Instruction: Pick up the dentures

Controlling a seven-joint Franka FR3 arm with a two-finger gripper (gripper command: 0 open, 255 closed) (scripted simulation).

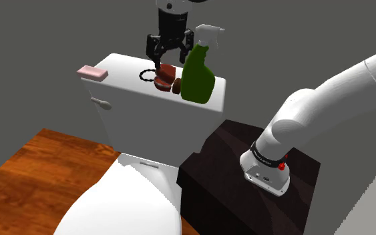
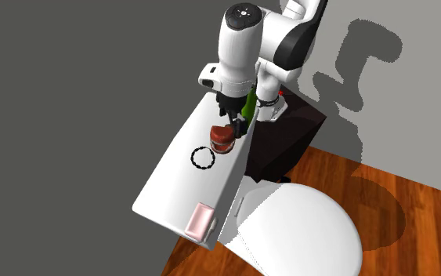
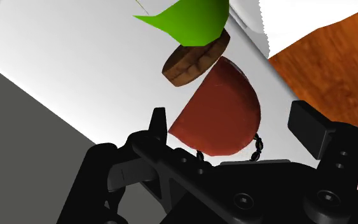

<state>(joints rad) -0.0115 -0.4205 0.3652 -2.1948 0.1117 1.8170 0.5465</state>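
1. Hovering above the toilet tank lid (image 1: 123, 67), the end effector (image 1: 167, 59) is released: fingers (image 1: 151, 48) spread, straddling the dentures (image 1: 163, 73) directly beneath, a pose that suits a top-down grasp.
2. Wrist view: dentures (image 3: 219, 118) lie between the fingers (image 3: 159, 124), untouched; brown disc (image 3: 193, 60) just beyond. That clearance cannot be read from the shoulder view.
3. Green spray bottle (image 1: 198, 73) stands just beside the end effector; likely collision risk.
4. Second exterior view: bead ring (image 2: 202, 157) just beside the dentures (image 2: 222, 139), pink soap (image 2: 200, 219) well apart.
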